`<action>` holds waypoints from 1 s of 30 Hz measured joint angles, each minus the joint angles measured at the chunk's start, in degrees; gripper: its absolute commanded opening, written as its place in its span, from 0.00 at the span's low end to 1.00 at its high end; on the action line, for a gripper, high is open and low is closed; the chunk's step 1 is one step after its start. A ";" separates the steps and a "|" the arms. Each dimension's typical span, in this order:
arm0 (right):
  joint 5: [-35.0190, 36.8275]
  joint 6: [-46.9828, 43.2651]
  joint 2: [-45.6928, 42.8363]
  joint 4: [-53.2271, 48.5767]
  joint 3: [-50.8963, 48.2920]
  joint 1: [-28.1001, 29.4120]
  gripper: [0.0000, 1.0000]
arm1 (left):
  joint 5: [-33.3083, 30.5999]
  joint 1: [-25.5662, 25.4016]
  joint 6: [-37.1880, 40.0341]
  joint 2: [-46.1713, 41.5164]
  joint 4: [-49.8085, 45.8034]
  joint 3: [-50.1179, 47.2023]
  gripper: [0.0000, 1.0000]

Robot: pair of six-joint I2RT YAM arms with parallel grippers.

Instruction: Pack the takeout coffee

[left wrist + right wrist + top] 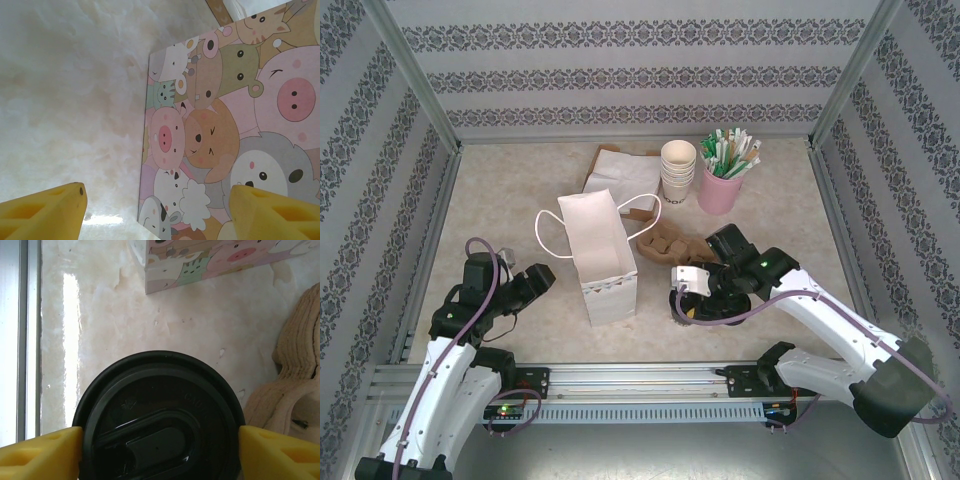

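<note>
The takeout coffee [690, 306] stands on the table right of the paper bag [605, 290], its black dome lid [160, 415] seen from above in the right wrist view. My right gripper [705, 295] [160, 440] is open over it, one yellow finger close against the lid's rim on each side; the cup body is hidden under the lid. The bag stands upright and open-topped, with cartoon animals printed on its side [225, 125] [200, 265]. My left gripper [542, 278] [157, 200] is open and empty, facing the bag's left side a short way off.
Brown moulded cup carriers [670, 240] [300, 380] lie just behind the coffee. At the back stand a stack of cream cups [678, 170], a pink cup of sticks [725, 185] and flat paper bags [620, 170]. A metal rail [640, 378] runs along the near edge.
</note>
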 measured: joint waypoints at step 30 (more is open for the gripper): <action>7.80 24.20 -6.16 14.19 4.42 -2.64 0.70 | -0.02 0.00 -0.02 0.70 0.00 1.20 0.76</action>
